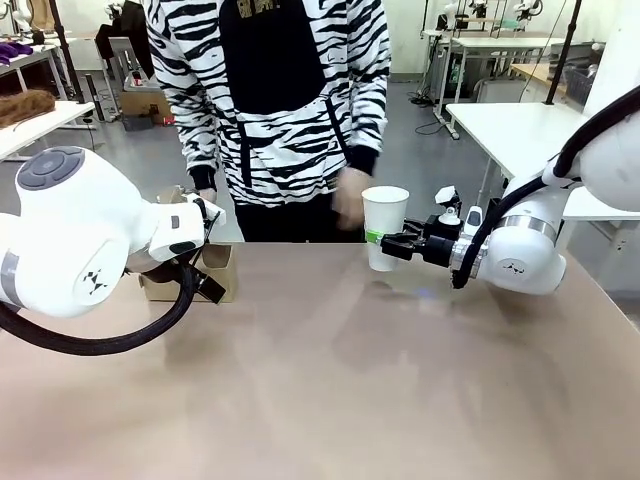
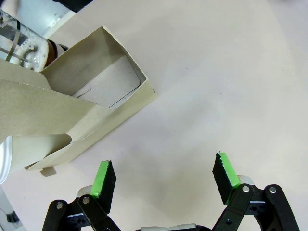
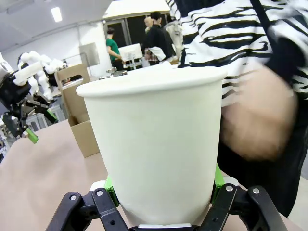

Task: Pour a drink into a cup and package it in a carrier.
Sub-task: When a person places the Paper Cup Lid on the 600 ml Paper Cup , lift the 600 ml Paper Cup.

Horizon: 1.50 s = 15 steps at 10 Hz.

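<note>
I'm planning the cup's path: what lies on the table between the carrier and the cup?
Nothing: in the front view, the table between carrier and cup is bare.

Open laboratory hall: white worktables [image 1: 510,125] are standing at two o'clock, cables [image 1: 432,125] trailing over the grey floor [image 1: 410,160], ceiling lights [image 3: 57,13] glowing.

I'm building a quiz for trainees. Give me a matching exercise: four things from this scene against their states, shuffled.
1 cup
2 carrier
3 left tool
4 person's hand

A open, over the table
B blurred, just beside the cup
C white, clamped upright in the right tool
D brown cardboard, standing on the table

Pairs: 1-C, 2-D, 3-A, 4-B
</note>
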Available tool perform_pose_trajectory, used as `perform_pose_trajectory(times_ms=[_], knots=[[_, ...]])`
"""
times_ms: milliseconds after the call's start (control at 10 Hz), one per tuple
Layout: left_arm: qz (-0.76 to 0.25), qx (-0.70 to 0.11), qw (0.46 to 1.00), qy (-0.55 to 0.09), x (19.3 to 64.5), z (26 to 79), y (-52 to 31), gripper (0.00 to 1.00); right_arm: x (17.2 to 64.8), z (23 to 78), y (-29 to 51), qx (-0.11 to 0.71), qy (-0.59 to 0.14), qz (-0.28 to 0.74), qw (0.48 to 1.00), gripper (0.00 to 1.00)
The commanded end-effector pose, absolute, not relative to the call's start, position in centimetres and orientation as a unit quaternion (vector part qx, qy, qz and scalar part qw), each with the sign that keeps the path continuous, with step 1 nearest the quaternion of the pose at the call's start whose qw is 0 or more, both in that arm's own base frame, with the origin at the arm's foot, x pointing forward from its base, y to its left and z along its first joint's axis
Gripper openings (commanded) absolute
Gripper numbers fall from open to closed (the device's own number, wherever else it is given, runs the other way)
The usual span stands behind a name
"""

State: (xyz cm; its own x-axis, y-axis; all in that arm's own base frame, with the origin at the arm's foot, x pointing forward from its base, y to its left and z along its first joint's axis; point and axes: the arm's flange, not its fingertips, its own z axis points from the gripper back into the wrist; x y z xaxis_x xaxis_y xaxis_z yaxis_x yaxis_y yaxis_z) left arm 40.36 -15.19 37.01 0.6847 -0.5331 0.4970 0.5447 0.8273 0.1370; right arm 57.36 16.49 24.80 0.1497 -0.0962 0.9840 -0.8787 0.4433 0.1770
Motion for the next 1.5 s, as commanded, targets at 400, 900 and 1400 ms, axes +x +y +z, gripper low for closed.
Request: perform_pose_trajectory(times_ms=[400, 900, 1400], knots=[[-0.294, -0.012, 0.918, -0.268, 40.34, 37.04, -15.17, 1.0, 57.31, 24.99, 16.82, 0.426, -0.578, 0.304, 0.626, 0.8], [-0.294, -0.012, 0.918, -0.268, 40.34, 37.04, -15.17, 1.0, 57.31, 24.99, 16.82, 0.426, -0.578, 0.304, 0.626, 0.8], [-0.294, -0.012, 0.918, -0.268, 40.34, 37.04, -15.17, 1.0, 57.31, 24.99, 16.82, 0.426, -0.578, 0.304, 0.626, 0.8]])
